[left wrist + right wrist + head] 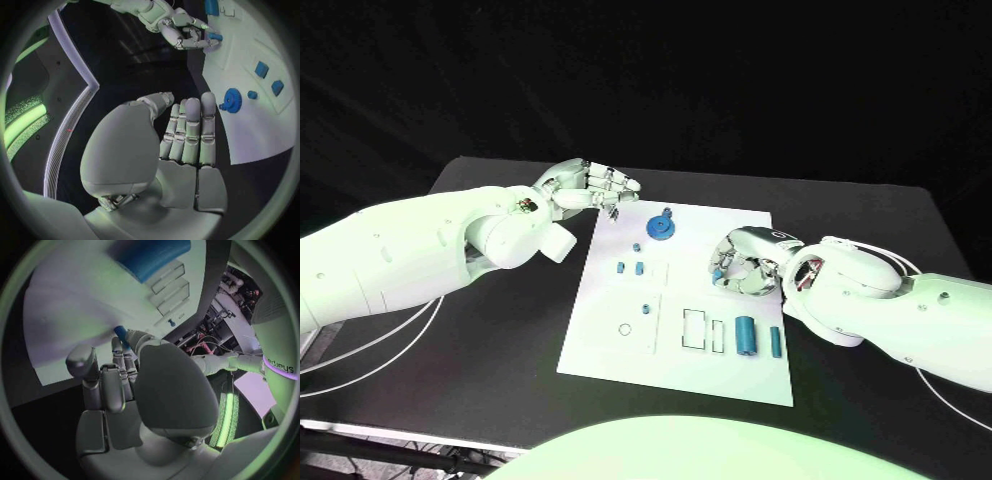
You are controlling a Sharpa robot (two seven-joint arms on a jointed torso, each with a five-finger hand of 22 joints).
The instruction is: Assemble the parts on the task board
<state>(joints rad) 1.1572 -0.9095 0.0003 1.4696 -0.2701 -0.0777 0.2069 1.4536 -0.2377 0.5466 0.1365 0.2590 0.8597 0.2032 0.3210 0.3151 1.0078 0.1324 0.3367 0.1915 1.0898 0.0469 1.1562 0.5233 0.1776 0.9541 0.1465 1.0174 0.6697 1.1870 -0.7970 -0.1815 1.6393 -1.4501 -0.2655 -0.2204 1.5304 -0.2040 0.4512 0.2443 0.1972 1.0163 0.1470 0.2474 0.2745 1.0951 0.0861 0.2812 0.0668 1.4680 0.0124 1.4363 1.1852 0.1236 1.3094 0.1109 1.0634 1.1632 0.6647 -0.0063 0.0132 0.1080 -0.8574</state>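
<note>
Nearest you on the white board point(610, 350), toward its right side, two blue cylinders point(746, 336) lie side by side just right of some empty outlined slots point(694, 328), with a small ring point(626, 328) over to the left. A little farther in, two small blue blocks point(630, 268) sit near the board's left edge.

Your right hand point(744, 262) hangs over the board's right-middle with its fingers curled round a small blue peg point(120, 336); the wrist camera shows the peg pinched at the fingertips, so it has a part in hand. Judging by that, the step under way is carrying this peg to its seat. I cannot tell which hole it belongs to.

Farther still, a blue gear point(662, 226) rests near the board's far edge with a small blue knob point(252, 94) beside it. Your left hand point(594, 186) hovers at the far left corner, fingers straight and close together, holding nothing.

Next, you would need to bring the peg upright over its hole and lower it squarely; keep the left hand clear of the gear.
</note>
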